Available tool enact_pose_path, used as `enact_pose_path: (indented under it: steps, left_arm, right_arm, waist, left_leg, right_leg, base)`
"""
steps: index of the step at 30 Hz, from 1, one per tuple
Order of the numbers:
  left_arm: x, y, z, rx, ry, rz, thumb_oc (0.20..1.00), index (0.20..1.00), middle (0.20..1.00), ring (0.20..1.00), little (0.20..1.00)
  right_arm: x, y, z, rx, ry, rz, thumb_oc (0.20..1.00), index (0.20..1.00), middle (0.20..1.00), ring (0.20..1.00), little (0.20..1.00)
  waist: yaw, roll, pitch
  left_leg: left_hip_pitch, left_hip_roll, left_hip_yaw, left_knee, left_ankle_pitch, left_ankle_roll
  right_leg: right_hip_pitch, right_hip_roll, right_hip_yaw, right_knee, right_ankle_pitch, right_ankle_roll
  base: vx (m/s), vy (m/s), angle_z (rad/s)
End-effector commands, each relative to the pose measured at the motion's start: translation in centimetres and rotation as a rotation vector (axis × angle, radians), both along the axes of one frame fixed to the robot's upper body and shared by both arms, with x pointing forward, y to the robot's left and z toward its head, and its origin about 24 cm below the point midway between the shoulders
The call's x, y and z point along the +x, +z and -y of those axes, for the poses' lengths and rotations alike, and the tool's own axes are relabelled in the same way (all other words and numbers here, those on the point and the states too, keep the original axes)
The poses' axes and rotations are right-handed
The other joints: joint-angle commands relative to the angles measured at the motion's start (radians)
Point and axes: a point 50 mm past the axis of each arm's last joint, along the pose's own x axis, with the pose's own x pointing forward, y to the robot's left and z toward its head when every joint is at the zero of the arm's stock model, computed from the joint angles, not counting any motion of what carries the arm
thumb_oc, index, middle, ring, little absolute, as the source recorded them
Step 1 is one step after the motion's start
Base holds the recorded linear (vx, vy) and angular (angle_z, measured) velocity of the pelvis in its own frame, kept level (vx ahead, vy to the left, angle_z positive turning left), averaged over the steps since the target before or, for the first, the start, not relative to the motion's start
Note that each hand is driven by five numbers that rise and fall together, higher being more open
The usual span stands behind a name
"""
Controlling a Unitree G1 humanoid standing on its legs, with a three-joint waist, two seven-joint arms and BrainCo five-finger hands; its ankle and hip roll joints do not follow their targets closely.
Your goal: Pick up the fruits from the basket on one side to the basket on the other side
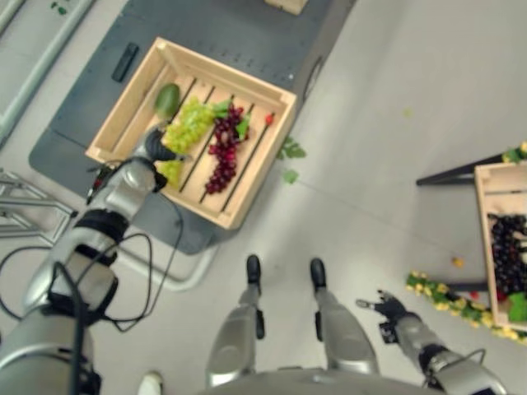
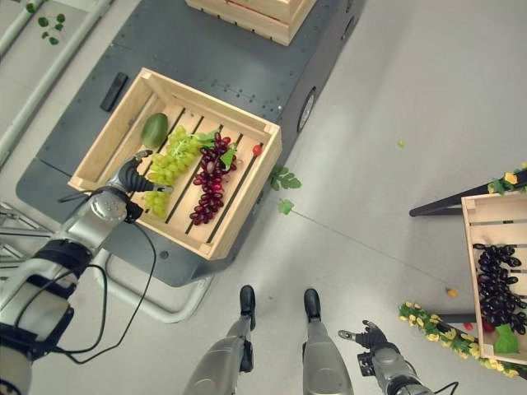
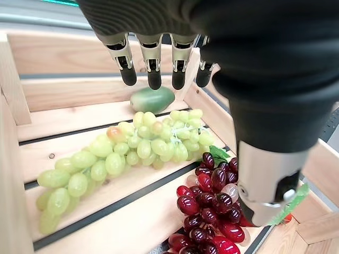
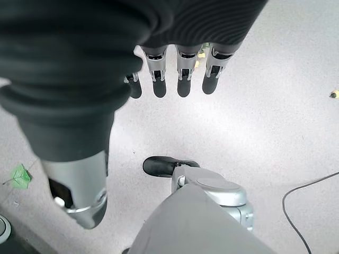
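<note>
From above, the left hand (image 2: 132, 174) hangs over the wooden crate (image 2: 247, 123), right by the green grapes (image 2: 169, 160); red grapes (image 2: 210, 183) lie beside them. Its wrist view shows fingers (image 3: 153, 66) straight, holding nothing. The right hand (image 4: 169, 74) hangs low, fingers loose, above the floor (image 4: 275, 132).

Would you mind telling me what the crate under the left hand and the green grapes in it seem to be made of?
The crate looks like pale unfinished wood: visible grain and slatted boards with gaps. The green grapes look like plastic imitations, judging by their smooth, slightly waxy, even sheen, though real fruit cannot be ruled out. The left hand hovers open above them.
</note>
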Motion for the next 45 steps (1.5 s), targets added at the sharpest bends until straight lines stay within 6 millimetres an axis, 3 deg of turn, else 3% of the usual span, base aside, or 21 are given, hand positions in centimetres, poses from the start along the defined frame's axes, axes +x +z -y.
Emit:
enact_pose_path:
  steps: [1, 7, 19, 25, 31, 37, 45]
  left_arm:
    - [0.7, 2.1, -1.0, -0.025, 0.089, 0.083, 1.000, 1.000, 1.000, 1.000, 1.000]
    - [0.5, 0.8, -1.5, -0.095, 0.150, 0.055, 1.000, 1.000, 1.000, 1.000, 1.000]
    - [0.0, 0.4, -2.9, -0.180, 0.257, 0.069, 1.000, 1.000, 1.000, 1.000, 1.000]
    - [-0.3, 0.4, -3.6, -0.404, 0.320, 0.159, 1.000, 1.000, 1.000, 1.000, 1.000]
    - [-1.3, 0.8, -4.9, -0.506, 0.332, 0.246, 1.000, 1.000, 1.000, 1.000, 1.000]
    - [-1.7, 1.9, -5.4, -0.502, 0.329, 0.311, 1.000, 1.000, 1.000, 1.000, 1.000]
    - [-1.3, 2.6, -5.8, -0.439, 0.329, 0.272, 1.000, 1.000, 1.000, 1.000, 1.000]
  right_arm:
    - [-1.0, 0.0, 0.9, -0.016, -0.036, 0.020, 1.000, 1.000, 1.000, 1.000, 1.000]
    - [-1.1, -0.1, 0.7, -0.020, -0.038, 0.023, 1.000, 1.000, 1.000, 1.000, 1.000]
    - [-0.3, 0.2, -0.2, -0.005, -0.030, 0.074, 1.000, 1.000, 1.000, 1.000, 1.000]
    - [-0.3, 0.2, -0.5, -0.001, -0.036, 0.083, 1.000, 1.000, 1.000, 1.000, 1.000]
    - [-0.6, 0.1, -0.4, -0.006, -0.046, 0.088, 1.000, 1.000, 1.000, 1.000, 1.000]
    - [-0.5, 0.2, -0.4, -0.008, -0.052, 0.094, 1.000, 1.000, 1.000, 1.000, 1.000]
    - [-0.1, 0.3, -0.6, -0.005, -0.033, 0.101, 1.000, 1.000, 1.000, 1.000, 1.000]
  waist:
    - [-0.003, -0.027, -0.014]
    - [-0.009, -0.043, 0.005]
    - [-0.017, -0.070, 0.027]
    - [-0.015, -0.070, 0.030]
    - [-0.006, -0.065, 0.032]
    - [-0.001, -0.066, 0.036]
    - [-0.003, -0.078, 0.039]
  left_leg:
    - [-0.096, -0.071, 0.011, 0.117, -0.074, 0.027]
    - [-0.136, -0.071, 0.013, 0.129, -0.069, 0.028]
    - [-0.193, -0.070, 0.011, 0.143, -0.059, 0.025]
    - [-0.207, -0.072, 0.011, 0.140, -0.054, 0.021]
    - [-0.215, -0.073, 0.007, 0.143, -0.053, 0.018]
    - [-0.229, -0.072, -0.005, 0.143, -0.046, 0.015]
    - [-0.253, -0.072, -0.011, 0.141, -0.038, 0.012]
  right_leg:
    - [-0.143, -0.021, 0.046, -0.024, 0.109, 0.079]
    - [-0.179, -0.014, 0.057, -0.020, 0.117, 0.075]
    - [-0.229, -0.007, 0.061, -0.016, 0.129, 0.072]
    - [-0.241, -0.008, 0.054, -0.016, 0.131, 0.070]
    - [-0.243, -0.006, 0.048, -0.019, 0.131, 0.067]
    - [-0.250, -0.008, 0.031, -0.019, 0.130, 0.067]
    - [-0.271, -0.009, 0.019, -0.013, 0.128, 0.068]
  base:
    - [-0.01, -0.008, -0.19]
    - [-0.01, -0.012, -0.05]
    - [-0.01, -0.011, -0.04]
    - [0.00, 0.000, 0.00]
    - [0.00, 0.000, 0.00]
    - [0.00, -0.013, 0.02]
    - [0.01, -0.008, 0.07]
